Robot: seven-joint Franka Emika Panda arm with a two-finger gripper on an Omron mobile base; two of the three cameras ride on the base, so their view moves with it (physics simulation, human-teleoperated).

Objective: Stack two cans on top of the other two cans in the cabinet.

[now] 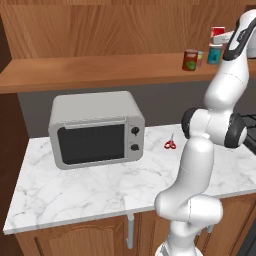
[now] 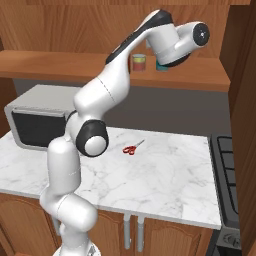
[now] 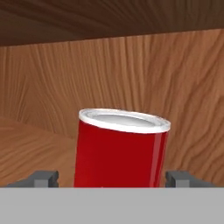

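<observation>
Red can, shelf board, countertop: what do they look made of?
Red can: likely metal, glossy red wall with a pale, silvery rolled rim and lid; a coated label can't be ruled out. Shelf board: wood or wood veneer, warm brown with visible grain, satin look. Countertop: marble or marble-look stone, white with grey veining, smooth finish.

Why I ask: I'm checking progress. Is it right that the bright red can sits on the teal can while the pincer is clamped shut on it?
Not quite. The bright red can sits on the teal can, but the hand view shows the pincer open, its fingertips apart from the can's sides.
</observation>
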